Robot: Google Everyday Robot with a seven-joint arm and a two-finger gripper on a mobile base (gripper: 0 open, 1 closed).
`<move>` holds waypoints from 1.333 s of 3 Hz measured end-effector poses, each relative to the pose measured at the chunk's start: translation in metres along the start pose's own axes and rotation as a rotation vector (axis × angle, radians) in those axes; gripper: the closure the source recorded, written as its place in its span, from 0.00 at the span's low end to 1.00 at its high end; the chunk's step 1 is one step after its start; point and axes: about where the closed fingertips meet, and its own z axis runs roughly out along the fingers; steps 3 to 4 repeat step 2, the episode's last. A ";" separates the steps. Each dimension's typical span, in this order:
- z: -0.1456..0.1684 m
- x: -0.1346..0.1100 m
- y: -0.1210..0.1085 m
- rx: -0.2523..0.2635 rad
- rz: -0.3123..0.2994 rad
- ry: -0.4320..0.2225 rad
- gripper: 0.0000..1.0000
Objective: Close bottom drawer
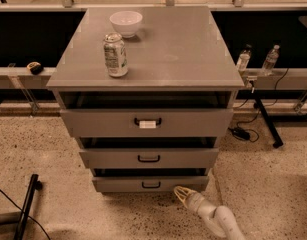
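bottom drawer [150,184] slightly open | gripper [181,194] low, just beside its front's right end | jaws: cannot tell | judgement: push squarely inward

Grey bottom drawer [150,184] — slightly open — gripper [179,193] just beside its front corner.

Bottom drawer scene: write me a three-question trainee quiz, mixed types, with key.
1. True or false: the gripper is near the floor, by the right end of the bottom drawer front.
2. Which drawer handle bears a white tag? A top drawer B middle drawer C bottom drawer
3. Fill in: on the cabinet top stand a white bowl and a ____.
Key: 1 true; 2 A; 3 drink can.
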 end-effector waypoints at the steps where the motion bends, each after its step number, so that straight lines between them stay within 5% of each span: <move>1: -0.020 0.007 0.000 -0.051 -0.068 0.035 1.00; 2: -0.061 0.008 0.001 -0.137 -0.129 -0.001 1.00; 4: -0.061 0.008 0.001 -0.137 -0.129 -0.001 1.00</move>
